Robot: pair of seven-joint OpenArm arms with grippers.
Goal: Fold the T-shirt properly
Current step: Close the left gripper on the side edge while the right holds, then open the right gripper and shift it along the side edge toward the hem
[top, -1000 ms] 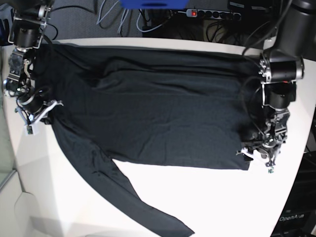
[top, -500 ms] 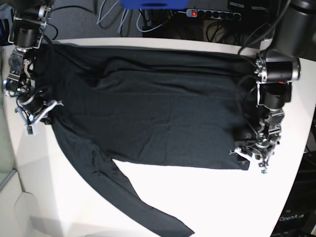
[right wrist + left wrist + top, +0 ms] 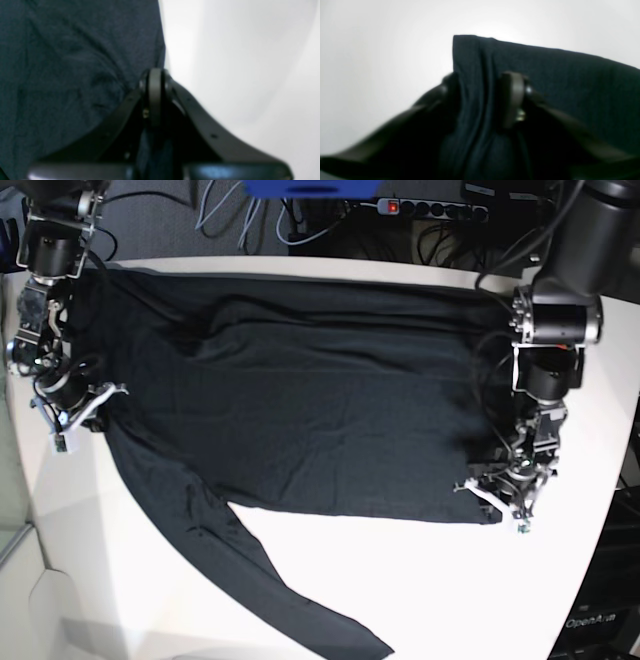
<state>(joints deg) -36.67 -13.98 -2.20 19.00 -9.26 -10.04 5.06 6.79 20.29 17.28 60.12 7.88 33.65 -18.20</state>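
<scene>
The black T-shirt (image 3: 320,400) lies spread across the white table (image 3: 420,580), one long sleeve (image 3: 250,570) trailing toward the front edge. My left gripper (image 3: 503,502) sits at the shirt's lower right hem corner. In the left wrist view the left gripper (image 3: 480,85) is closing on the T-shirt (image 3: 560,82), with a bunched fold of it between the fingers (image 3: 511,97). My right gripper (image 3: 72,408) is at the shirt's left edge. In the right wrist view the right gripper (image 3: 155,75) has its pads pressed together, with dark cloth of the T-shirt (image 3: 62,75) caught low between them.
A power strip (image 3: 430,208) and loose cables (image 3: 230,220) lie behind the table's back edge. The table's rounded right edge (image 3: 610,510) runs close to the left arm. Bare white tabletop shows in front of the hem.
The left arm slid a little toward the shirt in the base view and its jaws narrowed around the hem corner. The right arm has not moved.
</scene>
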